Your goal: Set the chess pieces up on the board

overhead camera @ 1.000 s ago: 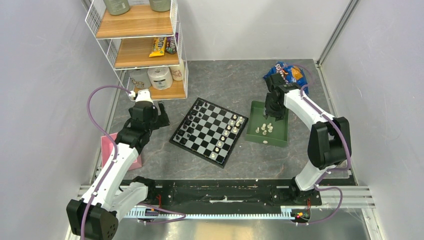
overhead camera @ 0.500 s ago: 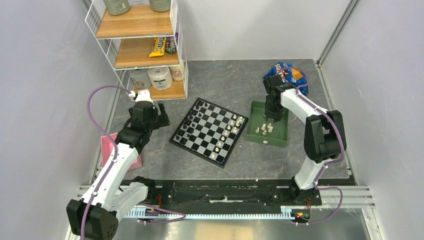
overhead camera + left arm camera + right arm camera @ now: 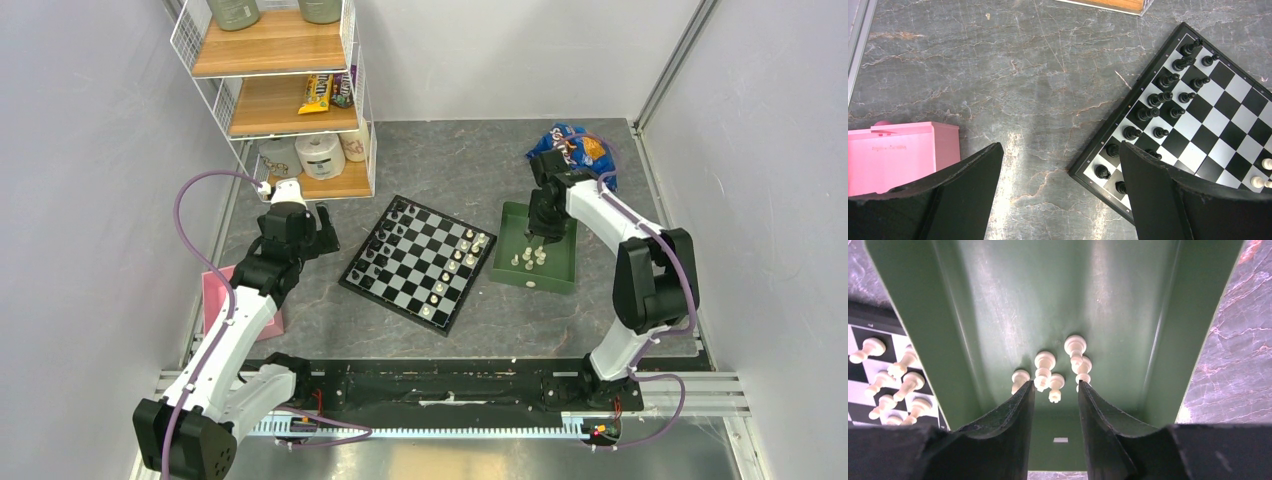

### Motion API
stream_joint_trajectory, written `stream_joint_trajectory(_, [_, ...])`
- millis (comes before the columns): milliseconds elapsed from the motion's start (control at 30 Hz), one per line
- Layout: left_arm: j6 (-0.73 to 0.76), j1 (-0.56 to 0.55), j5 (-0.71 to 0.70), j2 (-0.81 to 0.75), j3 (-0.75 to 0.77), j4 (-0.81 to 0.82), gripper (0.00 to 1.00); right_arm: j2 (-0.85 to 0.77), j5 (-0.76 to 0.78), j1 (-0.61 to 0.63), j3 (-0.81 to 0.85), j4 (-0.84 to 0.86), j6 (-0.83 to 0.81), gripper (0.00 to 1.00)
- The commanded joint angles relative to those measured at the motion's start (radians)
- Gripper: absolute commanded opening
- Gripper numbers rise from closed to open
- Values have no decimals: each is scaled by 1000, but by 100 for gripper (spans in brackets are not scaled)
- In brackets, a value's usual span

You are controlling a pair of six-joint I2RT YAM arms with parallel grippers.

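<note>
While the right arm bends over the right side of the grey marbled table, the right gripper hangs low inside the green rectangular plastic tray. Its black jaws are a narrow gap apart and clamp nothing. Just beyond its fingertips sits a tight cluster of about five small cream-white chess pieces, glossy, with round heads and round bases. One small one lies right at the mouth of the gap, apart from both fingers. More cream figures are lined up along the right edge of the square black and grey-white chequered board, which lies turned at an angle in the middle of the table, just left of the tray. Small black chess figures fill two rows along the board's left edge. Over on the left, the left gripper hovers above bare table with its jaws spread wide and holding nothing, between the board's near-left corner and a pink plastic box.
</note>
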Motion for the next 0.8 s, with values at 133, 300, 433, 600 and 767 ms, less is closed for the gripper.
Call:
stream_joint_trajectory(133, [9,4,25,7,19,12,94,-53,-50,34,-29,17,22,49])
stream_joint_trajectory(300, [8,4,22,2,18,11,94,-20,-45,49,-20,25,29,49])
stream_joint_trajectory(433, [8,4,16,-3,13,11,94,6,-24,53,-15,22,31,48])
stream_joint_trajectory(600, [9,4,15,-1,14,11,94,15,-4,53,-16,12,32,47])
stream_joint_trajectory(767, [9,4,17,4,16,11,94,-44,36,53,-21,11,25,48])
